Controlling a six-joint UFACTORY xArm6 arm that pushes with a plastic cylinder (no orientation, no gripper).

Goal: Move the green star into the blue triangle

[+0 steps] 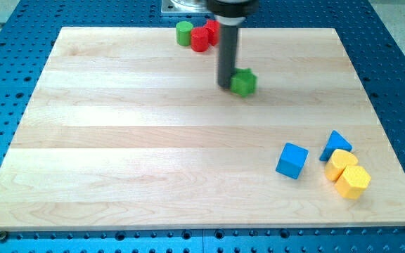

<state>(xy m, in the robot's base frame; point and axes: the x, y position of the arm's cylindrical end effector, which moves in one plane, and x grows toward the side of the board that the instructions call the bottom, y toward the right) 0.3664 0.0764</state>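
One camera looks down at a slant on the wooden board (153, 140) from beyond its near long edge, facing across it toward the far edge at the view's top. It sits far enough back that almost the whole board fits in frame, its far edge looking shorter than its near one, with strips of the blue perforated table (399, 70) showing around the board. There is only this one view.

Wooden board (118, 140) — eight coloured blocks
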